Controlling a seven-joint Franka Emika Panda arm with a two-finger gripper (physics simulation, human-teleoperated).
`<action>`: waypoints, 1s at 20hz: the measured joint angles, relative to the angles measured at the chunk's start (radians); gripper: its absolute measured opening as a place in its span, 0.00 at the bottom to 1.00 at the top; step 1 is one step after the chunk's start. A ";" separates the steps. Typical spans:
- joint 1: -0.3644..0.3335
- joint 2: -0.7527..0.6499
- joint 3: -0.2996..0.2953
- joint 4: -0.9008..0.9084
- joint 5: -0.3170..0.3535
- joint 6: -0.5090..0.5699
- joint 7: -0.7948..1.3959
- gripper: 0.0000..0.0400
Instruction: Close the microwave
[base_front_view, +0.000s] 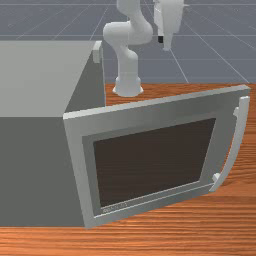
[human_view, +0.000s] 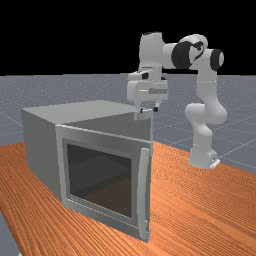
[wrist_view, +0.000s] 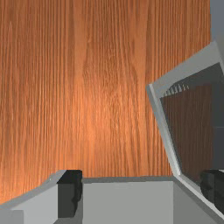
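Door (base_front_view: 155, 162) open, the microwave (base_front_view: 32, 170) sits below the gripper (human_view: 149, 109), whose fingers (wrist_view: 69, 194) stand apart.

In the front view, light catches the top of the microwave (base_front_view: 47, 75), while its near side sits in dark grey shade. The wrist view shows a soft, warm glow on the table (wrist_view: 92, 127).
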 joint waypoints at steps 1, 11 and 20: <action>0.004 0.021 0.000 0.031 -0.003 -0.007 0.015 1.00; 0.012 0.417 -0.009 0.602 -0.029 -0.162 -0.009 1.00; 0.085 0.525 -0.003 0.774 -0.046 -0.241 0.104 1.00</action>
